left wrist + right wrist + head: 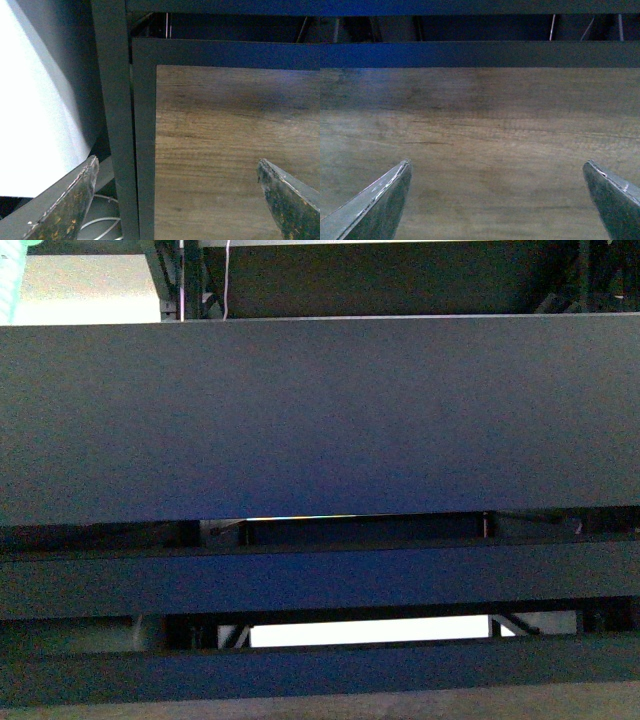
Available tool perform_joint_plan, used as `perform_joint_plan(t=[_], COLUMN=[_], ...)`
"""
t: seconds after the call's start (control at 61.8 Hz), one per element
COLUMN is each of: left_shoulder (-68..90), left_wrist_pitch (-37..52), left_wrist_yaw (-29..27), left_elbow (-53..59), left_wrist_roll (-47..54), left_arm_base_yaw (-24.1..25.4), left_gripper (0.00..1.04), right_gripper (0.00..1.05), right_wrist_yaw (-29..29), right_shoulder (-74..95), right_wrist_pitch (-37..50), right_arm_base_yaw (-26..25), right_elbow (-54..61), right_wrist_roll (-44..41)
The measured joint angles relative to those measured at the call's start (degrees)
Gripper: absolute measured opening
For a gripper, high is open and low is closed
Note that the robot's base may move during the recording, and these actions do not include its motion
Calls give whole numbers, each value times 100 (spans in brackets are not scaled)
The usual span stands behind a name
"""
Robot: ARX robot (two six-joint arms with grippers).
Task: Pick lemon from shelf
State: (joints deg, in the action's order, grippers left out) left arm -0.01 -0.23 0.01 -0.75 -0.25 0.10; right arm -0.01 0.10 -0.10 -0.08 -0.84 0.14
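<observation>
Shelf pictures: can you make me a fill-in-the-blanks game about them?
1. The left gripper and right gripper are both ____, holding nothing.
2. The brown surface ahead of the right gripper looks like ____.
3. No yellow ____ shows on the shelf in any view.
Missing words: open; wood; lemon.

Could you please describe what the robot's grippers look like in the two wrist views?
Only the finger ends show. The left gripper has two tapering, pointed fingers, dark with yellowish specks and a scuffed pale edge. The right gripper has fingers of the same shape, plain dark grey with a light edge. No markings are visible, and the front view shows neither arm.
</observation>
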Motion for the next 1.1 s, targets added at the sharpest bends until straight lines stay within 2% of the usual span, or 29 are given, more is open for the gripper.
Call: perform_joint_plan(t=[1.101], left_shoulder=[4], left_wrist_pitch=[0], left_wrist_yaw=[-4], left_elbow=[0], left_wrist_roll=[2], left_arm_base_yaw=[2], left_gripper=[97], right_gripper=[102], right_wrist_yaw=[0], right_shoulder=[7], right_wrist_pitch=[0], right_arm_base_yaw=[0], right_elbow=[0], right_wrist_roll=[0])
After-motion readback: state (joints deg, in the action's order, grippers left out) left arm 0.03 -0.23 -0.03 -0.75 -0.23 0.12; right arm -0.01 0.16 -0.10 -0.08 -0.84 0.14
